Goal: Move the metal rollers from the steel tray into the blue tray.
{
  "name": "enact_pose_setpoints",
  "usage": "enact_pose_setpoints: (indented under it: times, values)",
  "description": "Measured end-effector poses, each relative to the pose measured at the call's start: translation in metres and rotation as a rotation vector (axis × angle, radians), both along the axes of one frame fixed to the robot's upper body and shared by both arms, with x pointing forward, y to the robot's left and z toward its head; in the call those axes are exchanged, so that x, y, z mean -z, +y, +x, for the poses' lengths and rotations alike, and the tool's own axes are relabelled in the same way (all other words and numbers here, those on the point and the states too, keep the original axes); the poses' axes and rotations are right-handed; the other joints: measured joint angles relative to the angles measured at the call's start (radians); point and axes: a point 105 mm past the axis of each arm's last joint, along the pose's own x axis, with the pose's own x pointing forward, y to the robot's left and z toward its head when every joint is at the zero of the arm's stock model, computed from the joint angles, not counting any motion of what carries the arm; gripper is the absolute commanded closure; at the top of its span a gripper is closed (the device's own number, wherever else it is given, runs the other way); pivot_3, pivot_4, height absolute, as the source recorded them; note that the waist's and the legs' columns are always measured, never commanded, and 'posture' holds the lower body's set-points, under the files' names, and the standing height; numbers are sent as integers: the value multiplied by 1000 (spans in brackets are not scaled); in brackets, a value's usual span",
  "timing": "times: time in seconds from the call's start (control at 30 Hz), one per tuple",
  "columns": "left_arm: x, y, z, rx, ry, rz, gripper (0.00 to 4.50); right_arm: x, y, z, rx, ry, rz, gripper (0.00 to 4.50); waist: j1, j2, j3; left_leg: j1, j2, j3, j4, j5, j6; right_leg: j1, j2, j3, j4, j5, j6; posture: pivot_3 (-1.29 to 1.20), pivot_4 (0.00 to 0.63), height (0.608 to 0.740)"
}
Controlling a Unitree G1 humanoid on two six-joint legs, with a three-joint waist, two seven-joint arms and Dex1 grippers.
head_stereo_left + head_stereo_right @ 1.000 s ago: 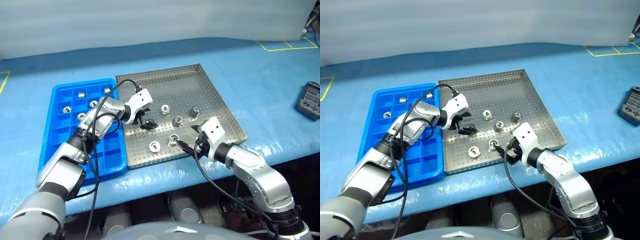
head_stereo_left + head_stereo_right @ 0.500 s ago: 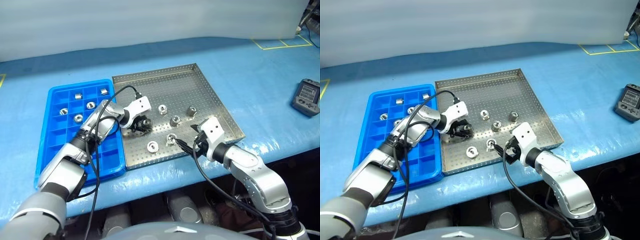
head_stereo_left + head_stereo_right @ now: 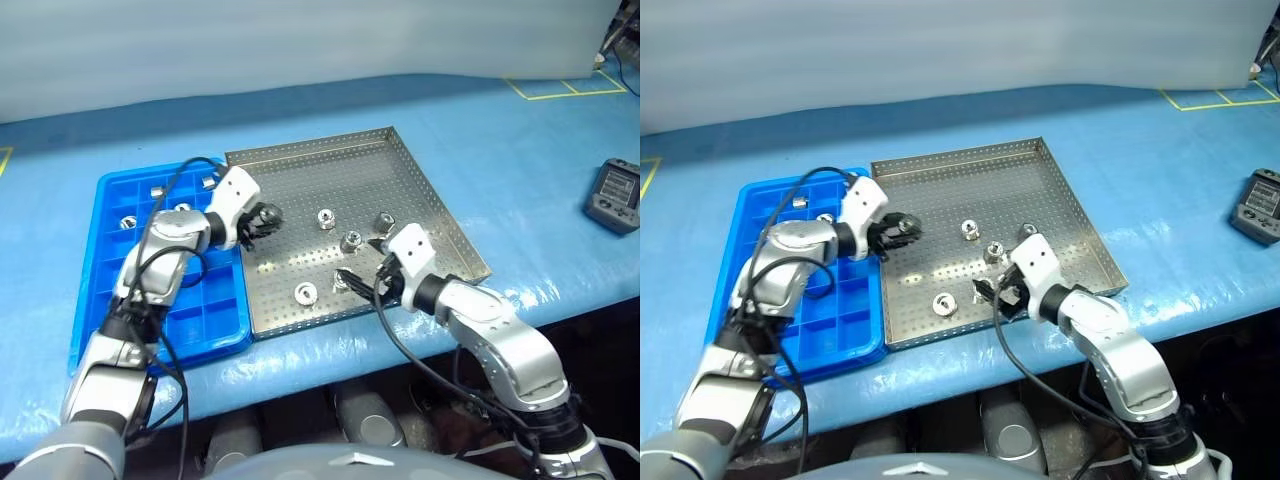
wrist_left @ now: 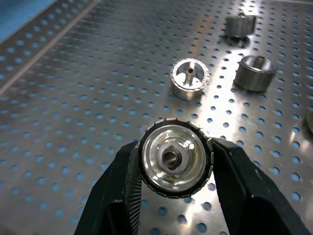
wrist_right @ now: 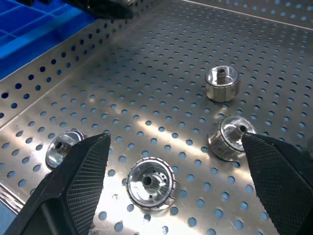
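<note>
Steel tray [image 3: 400, 170] sits mid-frame, blue tray [image 3: 100, 300] touching its left side, partly hidden by the left arm. Left gripper [image 4: 175, 169] pinches one roller [image 4: 175, 160] above the steel tray's left edge. Right gripper [image 5: 173, 166], fingers spread wide, hovers over a loose roller [image 5: 149, 182] at the tray's lower middle. Other loose rollers [image 3: 351, 241] lie nearby; those in the blue tray's upper compartments [image 3: 156, 191] are hard to count.

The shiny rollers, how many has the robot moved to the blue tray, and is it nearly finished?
A few rollers already sit in the blue tray. The left gripper is shut on one roller, above the steel tray. Five rollers remain there, and the open right gripper hovers over one. Maybe halfway.
</note>
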Motion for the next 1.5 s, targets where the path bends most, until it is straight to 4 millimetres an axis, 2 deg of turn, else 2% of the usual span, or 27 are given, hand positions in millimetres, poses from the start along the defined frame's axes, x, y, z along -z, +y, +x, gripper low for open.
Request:
enact_pose_setpoints:
  times: [0.03,0.1,0.27,0.37,0.5,0.6,0.9,1.2,1.43,1.47,1.5]
  values:
    - [-2,5,-2,-37,-17,-6,2686,0,3,0,-12,0,5,0,4,0,0,0,0,0,0,0,0,0,0,0,0,0,0,-108,150,740]
    - [-4,28,-15,-184,-67,-28,2686,-4,17,1,-72,-10,14,0,12,0,0,0,0,0,0,0,0,0,0,0,0,0,0,-78,150,740]
    - [-11,66,-41,-443,-154,-42,2686,-14,42,2,-196,-41,45,0,63,-1,0,0,0,-1,2,0,0,1,0,-1,0,0,0,7,150,740]
    - [-9,88,-56,-594,-173,-38,2686,-17,55,1,-270,-53,50,0,101,-1,0,0,-1,-1,2,0,0,1,0,-2,0,0,0,39,150,740]
    - [12,115,-69,-756,-130,19,2686,-16,68,0,-337,-53,51,0,144,-1,0,1,-1,-1,3,0,0,2,0,-2,0,0,0,46,150,740]
    - [29,128,-74,-830,-84,27,2686,-14,74,-3,-367,-46,52,0,164,-1,0,0,-1,-1,3,0,0,2,0,-3,0,0,0,45,150,740]
    - [41,129,-60,-813,-81,20,2686,-15,76,-5,-374,-49,63,0,164,-1,-1,4,0,-1,4,1,-1,4,0,-3,1,-1,-5,-6,150,740]
    - [39,124,-41,-740,-59,55,2686,-10,70,-4,-335,-41,53,0,155,-1,-1,4,0,0,3,1,-1,4,0,-3,0,1,-2,-41,150,740]
    - [47,114,-42,-675,19,68,316,-8,65,-5,-300,-33,55,0,141,-1,-2,3,0,0,3,1,-1,4,0,-2,0,1,-2,-65,150,740]
    - [46,114,-43,-666,18,73,29,-9,63,-5,-293,-37,55,0,139,-1,-1,3,0,0,3,1,-1,4,0,-2,-1,1,-2,-67,150,740]
    - [45,113,-43,-662,21,72,29,-10,60,-4,-279,-42,54,0,136,-1,-1,3,0,0,3,1,-1,4,0,-2,-1,1,-2,-67,150,740]
